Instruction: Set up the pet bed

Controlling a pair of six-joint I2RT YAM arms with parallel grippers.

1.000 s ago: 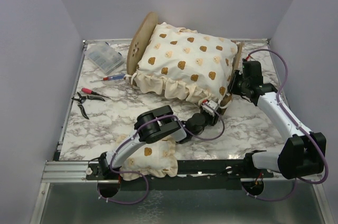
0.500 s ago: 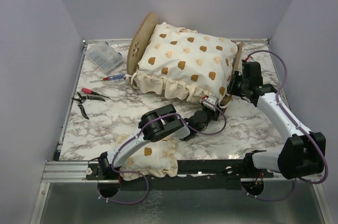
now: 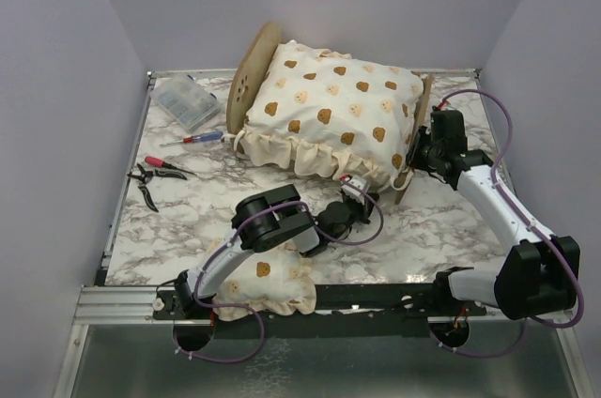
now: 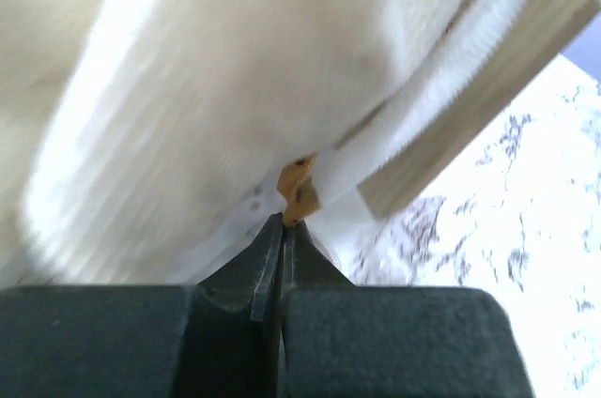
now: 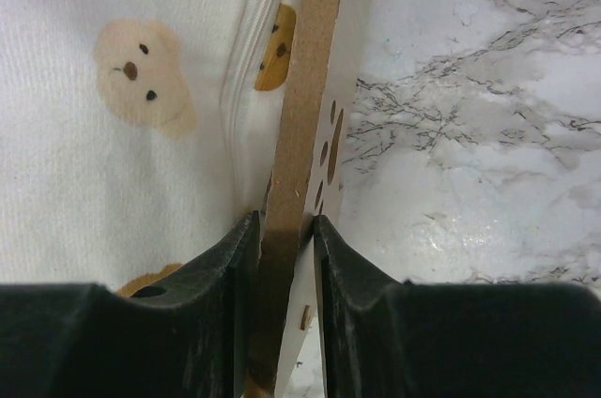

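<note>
- right tool (image 5: 282, 220): jaws narrow, clamped across the thin edge of the bed's end board (image 5: 305, 88). One finger is on the cushion side, the other on the bare face with the paw cutouts.
- left tool (image 4: 282, 224): fully closed, tips against the ruffle along the lower edge of the cushion (image 4: 188, 88). Cannot tell whether a fold of fabric is pinched.
- bed (image 3: 246, 79): upper centre of the overhead frame, on the table (image 3: 441, 220). The cushion fills it, with the round headboard at left and the gripped board at right.
- pillow (image 3: 272, 281): bottom left, partly under the left arm.
- handling (judged): the plywood frame looks light and stiff, and its thin boards are likely to slide or tip on the smooth table. Hold a board by its edge, as the right tool does. The cushion is soft and bulky and yields to a push, so take it by the ruffle or a corner.
</note>
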